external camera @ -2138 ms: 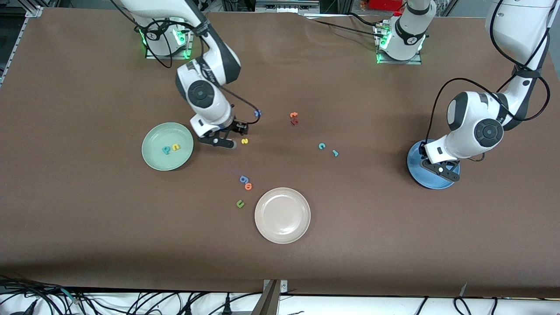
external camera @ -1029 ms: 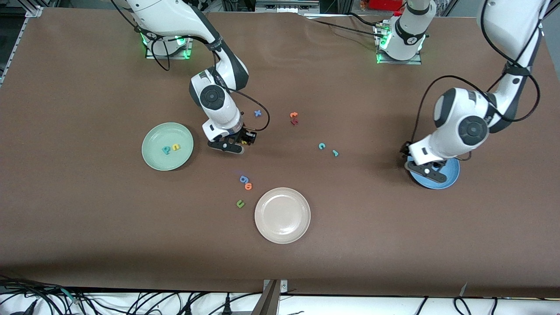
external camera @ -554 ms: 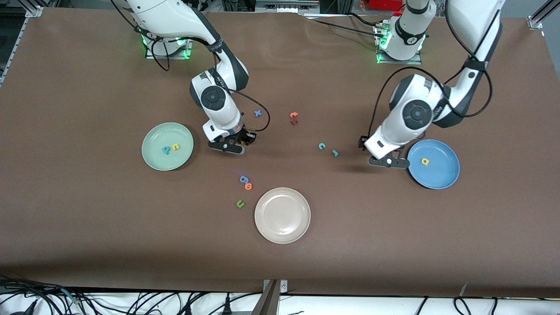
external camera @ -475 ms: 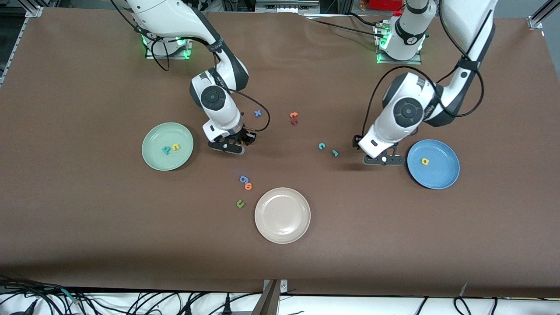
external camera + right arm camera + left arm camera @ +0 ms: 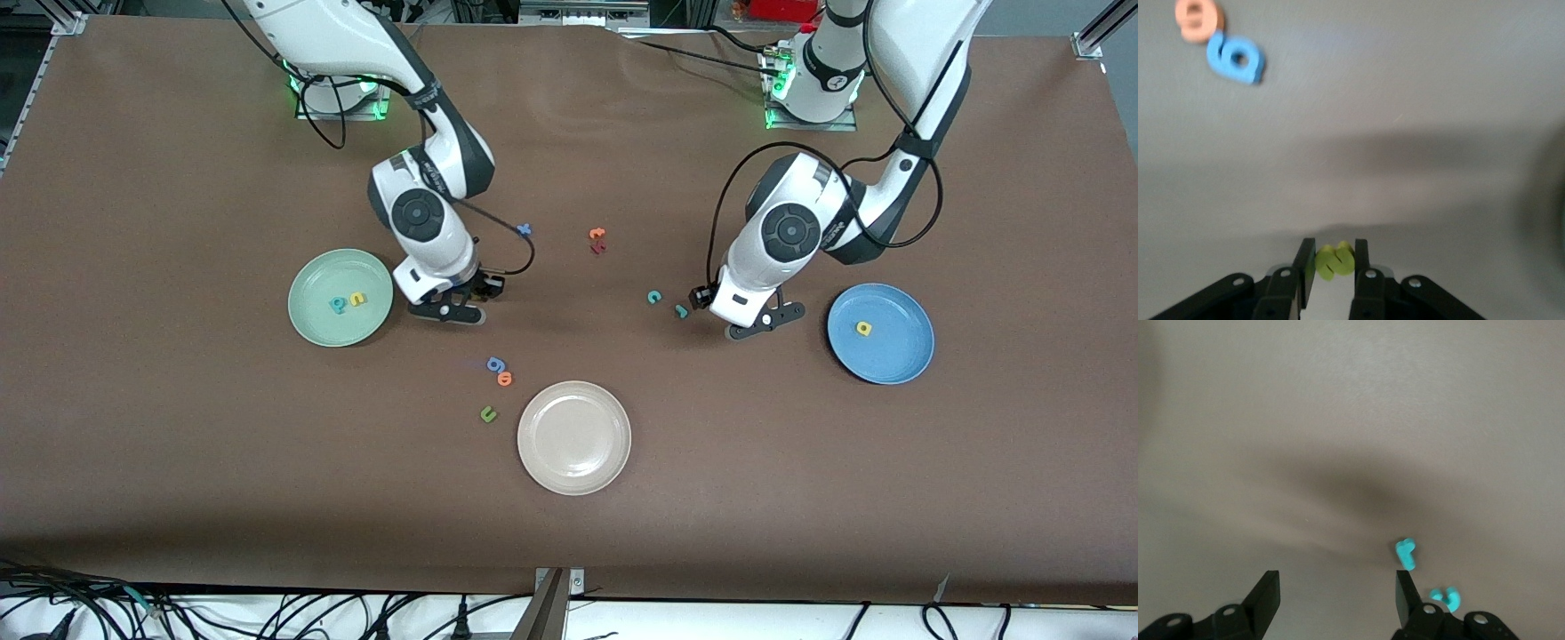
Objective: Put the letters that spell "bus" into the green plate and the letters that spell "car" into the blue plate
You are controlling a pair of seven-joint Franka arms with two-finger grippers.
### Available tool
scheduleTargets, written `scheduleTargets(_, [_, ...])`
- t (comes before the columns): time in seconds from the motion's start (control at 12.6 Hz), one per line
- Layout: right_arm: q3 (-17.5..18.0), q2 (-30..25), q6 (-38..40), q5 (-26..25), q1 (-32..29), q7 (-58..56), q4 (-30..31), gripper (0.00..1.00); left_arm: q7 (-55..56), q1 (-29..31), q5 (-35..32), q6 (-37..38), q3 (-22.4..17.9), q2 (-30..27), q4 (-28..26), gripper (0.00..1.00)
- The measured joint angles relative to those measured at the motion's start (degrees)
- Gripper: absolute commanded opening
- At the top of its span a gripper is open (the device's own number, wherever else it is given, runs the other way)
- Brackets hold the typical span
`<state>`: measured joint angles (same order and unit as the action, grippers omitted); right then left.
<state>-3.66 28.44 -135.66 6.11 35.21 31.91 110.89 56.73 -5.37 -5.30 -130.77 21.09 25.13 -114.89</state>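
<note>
Yellow "s" (image 5: 1334,260) sits pinched between your right gripper (image 5: 447,313) fingers, over bare table beside the green plate (image 5: 313,327), which already holds teal "b" (image 5: 338,305) and yellow "u" (image 5: 357,300). Your left gripper (image 5: 756,325) hangs with fingers spread and nothing in them, teal "r" (image 5: 1406,553) and teal "c" (image 5: 1446,598) just beside one fingertip. Yellow "a" (image 5: 862,328) lies in the blue plate (image 5: 907,356).

Green plate (image 5: 311,289) pale mint – teal b (image 5: 338,305), yellow u (image 5: 357,300). Blue plate (image 5: 902,351) – yellow a (image 5: 863,328). Yellow s (image 5: 1335,261). Teal c (image 5: 654,297), teal r (image 5: 681,311). Beige-white plate (image 5: 574,437). Brown table (image 5: 178,444).
</note>
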Motion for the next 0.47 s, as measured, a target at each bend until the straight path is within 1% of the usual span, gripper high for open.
scheduleTargets(0.08, [-2.2,-1.4,4.5,0.0,-0.1,-4.7,-1.1,0.12,4.1,-0.5,0.0,-1.2,0.0,0.9,0.6,0.79])
scheduleTargets(0.24, [-7.6,-4.4,12.8,0.0,-0.2,-15.4,-1.5,0.12,10.6,-1.7,0.0,-5.2,0.0,2.6,1.1,0.79])
scheduleTargets(0.32, [-10.8,-5.3,15.5,0.0,-0.3,-21.0,-1.3,0.12,13.2,-2.4,0.0,-6.9,0.0,3.3,1.1,0.79])
scheduleTargets(0.47, [-16.2,-5.7,16.9,0.0,-0.9,-30.3,0.2,0.13,16.4,-3.8,0.0,-9.0,0.0,4.6,1.2,0.78])
